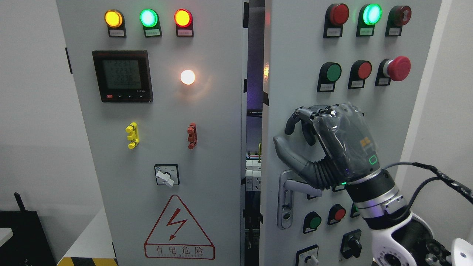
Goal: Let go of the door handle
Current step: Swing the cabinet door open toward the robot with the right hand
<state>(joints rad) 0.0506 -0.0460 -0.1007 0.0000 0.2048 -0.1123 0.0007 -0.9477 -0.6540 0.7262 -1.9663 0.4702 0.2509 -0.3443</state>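
The right hand (325, 147) is hovering just above the door handle (301, 186), its fingers (292, 123) loosely curled and holding nothing, thumb pointing left. The handle is sitting low on the right cabinet door (292, 74), which is standing slightly ajar beside the left door (214, 111), where 4 lamps (148, 17) are glowing.
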